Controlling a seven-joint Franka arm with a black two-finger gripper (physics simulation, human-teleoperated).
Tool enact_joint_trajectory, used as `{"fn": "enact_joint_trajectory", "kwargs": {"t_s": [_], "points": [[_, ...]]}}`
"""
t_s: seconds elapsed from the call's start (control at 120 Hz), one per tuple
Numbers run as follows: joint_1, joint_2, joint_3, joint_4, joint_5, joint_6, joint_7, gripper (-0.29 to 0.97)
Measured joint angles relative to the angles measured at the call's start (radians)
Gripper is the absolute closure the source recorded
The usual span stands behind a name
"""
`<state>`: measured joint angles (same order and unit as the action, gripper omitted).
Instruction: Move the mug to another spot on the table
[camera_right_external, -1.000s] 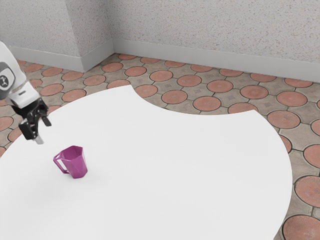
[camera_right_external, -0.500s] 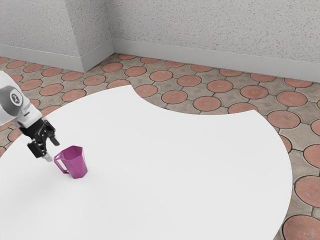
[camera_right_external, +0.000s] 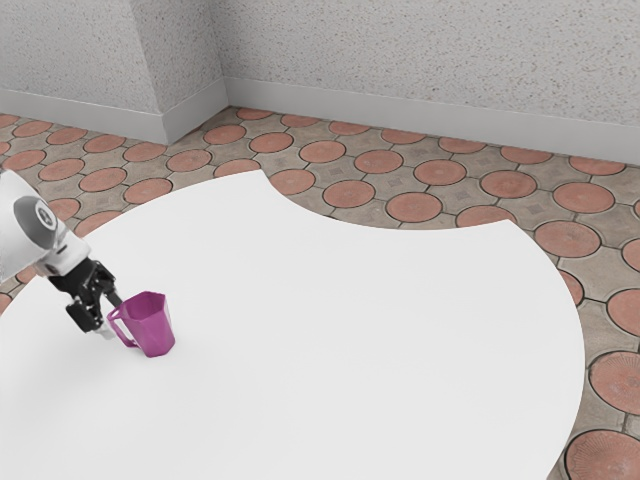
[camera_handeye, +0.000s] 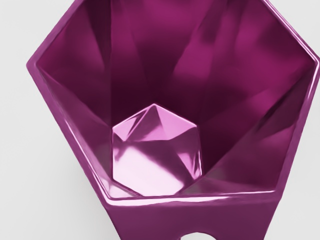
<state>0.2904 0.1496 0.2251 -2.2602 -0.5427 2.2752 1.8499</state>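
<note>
A magenta faceted mug (camera_right_external: 150, 325) stands upright on the white round table (camera_right_external: 360, 320), near the exterior view's left, with its handle pointing toward the arm. My black gripper (camera_right_external: 101, 316) is down at that handle, its fingers apart on either side of it, open. From the wrist view I look straight down into the mug (camera_handeye: 155, 150); its hexagonal bottom shows and the handle's root lies just under my hand.
The table stretches wide toward the exterior view's right and front. Its curved far edge gives way to a tiled floor (camera_right_external: 440, 175) and a grey wall (camera_right_external: 420, 50) behind.
My hand has come down and moved toward the exterior view's right, from above the table beside the mug to the mug's handle. The mug has not moved.
</note>
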Motion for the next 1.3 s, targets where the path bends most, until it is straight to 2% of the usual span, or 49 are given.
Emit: {"fn": "enact_joint_trajectory", "kwargs": {"t_s": [0.267,0.342,0.392,0.525,0.575,0.833,0.908,1.058,1.175,1.3], "points": [[-0.004,0.061,-0.006,0.010,-0.055,0.006,0.026,0.00],[-0.005,0.069,-0.008,0.011,-0.064,0.007,0.032,0.04],[-0.005,0.071,-0.009,0.011,-0.067,0.008,0.035,0.11],[-0.005,0.071,-0.010,0.011,-0.077,0.008,0.043,0.44],[-0.005,0.071,-0.010,0.011,-0.081,0.009,0.045,0.51],[-0.001,0.034,-0.042,0.011,-0.101,0.011,0.060,0.61],[-0.002,0.021,-0.059,0.011,-0.127,0.012,0.067,0.68],[-0.002,0.009,-0.109,0.020,-0.194,0.013,0.083,0.74],[-0.009,0.025,-0.171,0.075,-0.235,0.016,0.095,0.76],[-0.017,0.083,-0.191,0.157,-0.255,0.019,0.105,0.77]]}}
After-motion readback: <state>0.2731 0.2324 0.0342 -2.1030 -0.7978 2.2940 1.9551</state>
